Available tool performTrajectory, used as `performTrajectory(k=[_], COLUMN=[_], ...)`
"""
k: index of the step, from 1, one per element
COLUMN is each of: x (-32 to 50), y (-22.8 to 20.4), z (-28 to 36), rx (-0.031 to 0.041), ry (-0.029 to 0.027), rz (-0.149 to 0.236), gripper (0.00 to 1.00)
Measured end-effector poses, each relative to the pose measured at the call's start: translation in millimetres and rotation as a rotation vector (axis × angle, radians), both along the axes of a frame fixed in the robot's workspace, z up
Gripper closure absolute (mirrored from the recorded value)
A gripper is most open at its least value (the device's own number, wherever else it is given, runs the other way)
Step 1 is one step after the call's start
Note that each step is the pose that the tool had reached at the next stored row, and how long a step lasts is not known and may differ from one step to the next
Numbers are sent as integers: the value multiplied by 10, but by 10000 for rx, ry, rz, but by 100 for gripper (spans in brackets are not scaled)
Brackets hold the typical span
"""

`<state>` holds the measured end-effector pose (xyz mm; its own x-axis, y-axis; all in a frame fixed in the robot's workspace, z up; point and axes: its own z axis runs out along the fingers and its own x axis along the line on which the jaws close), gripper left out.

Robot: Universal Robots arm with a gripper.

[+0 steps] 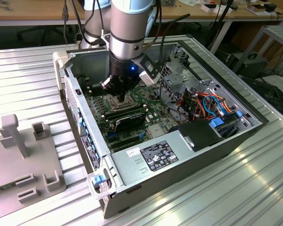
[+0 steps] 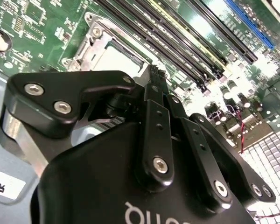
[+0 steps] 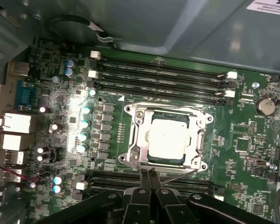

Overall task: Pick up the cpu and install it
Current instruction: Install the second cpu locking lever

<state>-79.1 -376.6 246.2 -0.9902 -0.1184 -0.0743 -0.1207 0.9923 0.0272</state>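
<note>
A: One cpu (image 3: 167,138), lying flat in its socket (image 3: 136,140) on the motherboard (image 3: 252,135).
B: Gripper (image 3: 148,173)?
A: Just beside the socket, fingers pressed together, holding nothing.
B: Handling?
A: Light, stiff, probably fragile; take it by the edges.

Bright metal and green circuit board inside an open computer case.
The square silver CPU (image 3: 167,140) looks smooth and matt in its shiny steel socket frame (image 3: 136,140); the black gripper (image 3: 148,175) is satin metal.

Silver-grey arm (image 1: 127,23), blue-lit wrist, black gripper (image 3: 148,175) with silver screws, white lettering
</note>
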Motion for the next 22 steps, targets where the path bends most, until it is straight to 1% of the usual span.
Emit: performTrajectory(k=[2,7,11,16,22], x=[-29,-30,-30,-30,-30], y=[-5,-26,-47,-49,-49], z=[-1,0,-1,-1,-26], rx=[0,-14,-52,-54,-55], ry=[-2,-1,-2,-1,-1], rz=[1,0,-1,-1,0], gripper=[89,89,89,89,89])
